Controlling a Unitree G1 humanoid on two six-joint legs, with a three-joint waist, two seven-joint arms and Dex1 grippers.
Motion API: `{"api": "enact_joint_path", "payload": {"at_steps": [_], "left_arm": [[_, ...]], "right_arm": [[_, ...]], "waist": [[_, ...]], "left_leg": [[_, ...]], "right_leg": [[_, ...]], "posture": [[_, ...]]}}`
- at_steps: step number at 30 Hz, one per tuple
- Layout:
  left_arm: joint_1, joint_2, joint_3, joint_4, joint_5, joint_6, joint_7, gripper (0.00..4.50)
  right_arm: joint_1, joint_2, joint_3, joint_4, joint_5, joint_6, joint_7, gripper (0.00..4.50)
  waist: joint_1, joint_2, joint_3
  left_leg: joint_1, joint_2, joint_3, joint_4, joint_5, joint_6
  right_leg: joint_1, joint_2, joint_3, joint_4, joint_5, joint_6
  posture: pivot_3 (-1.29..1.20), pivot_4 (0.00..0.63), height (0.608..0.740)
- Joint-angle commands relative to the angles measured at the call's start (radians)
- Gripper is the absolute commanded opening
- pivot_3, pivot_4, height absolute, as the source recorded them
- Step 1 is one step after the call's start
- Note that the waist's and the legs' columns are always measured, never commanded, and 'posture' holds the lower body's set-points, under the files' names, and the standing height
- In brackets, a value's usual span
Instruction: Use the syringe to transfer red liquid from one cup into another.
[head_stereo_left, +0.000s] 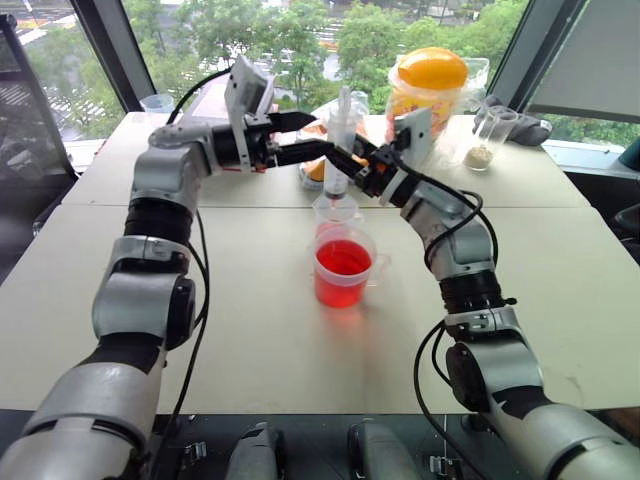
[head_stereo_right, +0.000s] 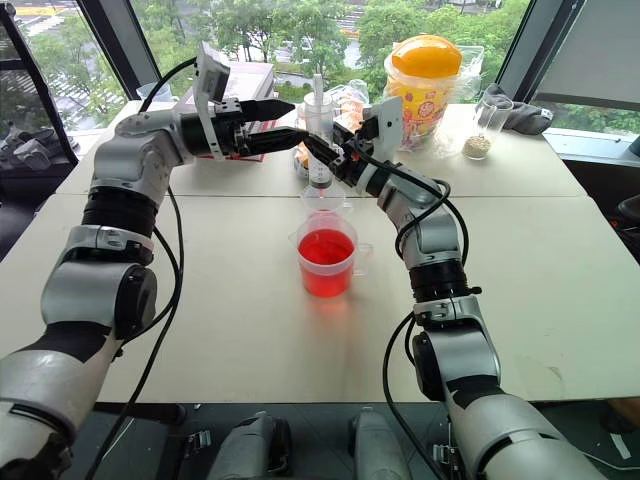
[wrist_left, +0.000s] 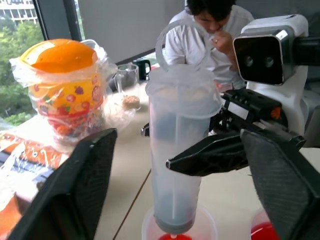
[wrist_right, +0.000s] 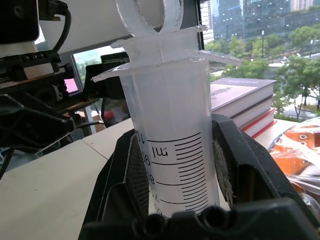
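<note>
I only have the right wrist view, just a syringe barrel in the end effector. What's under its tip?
Observer: The syringe stands upright, tip over the small plain cup, behind the handled cup.
Operator: Anything in that small cup?
Observer: Some red liquid at its bottom.
Operator: And the left end effector?
Observer: The left end effector is open, pointing at the syringe's upper barrel, not gripping.

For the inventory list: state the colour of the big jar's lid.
Orange, a domed lid on the jar; the left eye view shows it best.
</note>
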Motion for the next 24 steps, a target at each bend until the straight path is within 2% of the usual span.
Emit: {"api": "enact_joint_path", "payload": {"at_steps": [1,5,9,13,17,20,24], "left_arm": [[0.011,0.056,0.043,-0.110,-0.049,0.043,-0.009,4.47],[0.090,0.100,0.037,-0.214,-0.066,0.091,-0.017,4.47],[0.207,0.120,0.032,-0.344,-0.087,0.118,-0.006,4.47],[0.306,0.121,0.027,-0.467,-0.114,0.172,0.017,4.47],[0.386,0.117,0.010,-0.565,-0.134,0.207,0.029,4.47],[0.423,0.114,0.012,-0.614,-0.160,0.241,0.049,4.47],[0.470,0.121,0.021,-0.690,-0.225,0.295,0.042,4.47]], "right_arm": [[-0.010,-0.001,-0.012,-0.018,0.011,-0.017,-0.001,1.44],[-0.006,-0.005,-0.010,-0.023,0.008,-0.008,-0.005,1.44],[-0.080,-0.014,-0.094,-0.062,0.091,0.181,-0.123,1.44],[-0.256,-0.090,-0.253,-0.087,0.232,0.532,-0.331,1.44],[-0.367,-0.229,-0.286,-0.061,0.246,0.850,-0.429,1.44],[-0.385,-0.359,-0.185,-0.054,0.202,1.096,-0.425,1.44],[-0.292,-0.475,-0.072,-0.082,0.185,1.252,-0.367,1.44]], "waist": [[0.000,0.000,0.000],[0.000,0.000,0.000],[0.001,0.000,0.000],[0.006,0.001,0.001],[0.011,0.000,0.000],[0.008,0.000,0.000],[0.003,0.000,0.000]], "left_leg": [[0.000,0.000,0.000,0.000,0.000,0.000],[0.000,0.000,0.000,0.000,0.000,0.000],[0.000,0.000,0.000,0.000,0.000,0.000],[-0.001,0.000,0.001,0.000,0.000,-0.001],[-0.002,0.000,0.000,-0.001,0.000,-0.001],[-0.002,0.000,0.000,-0.002,0.000,0.000],[-0.002,0.000,0.001,-0.002,0.000,0.000]], "right_leg": [[0.000,0.000,0.000,0.000,0.000,0.000],[0.000,0.000,0.000,0.000,0.000,0.000],[0.000,0.000,0.000,0.001,0.000,0.000],[-0.001,-0.001,0.000,0.001,0.000,0.000],[-0.002,-0.002,0.000,-0.001,0.000,-0.001],[-0.001,-0.002,0.000,-0.003,0.000,-0.001],[-0.002,-0.003,0.000,-0.002,-0.002,-0.004]], "posture": [[0.00,0.150,0.740],[0.00,0.150,0.740],[0.00,0.150,0.740],[0.00,0.150,0.740],[0.00,0.150,0.740],[0.00,0.150,0.740],[0.00,0.150,0.740]]}}
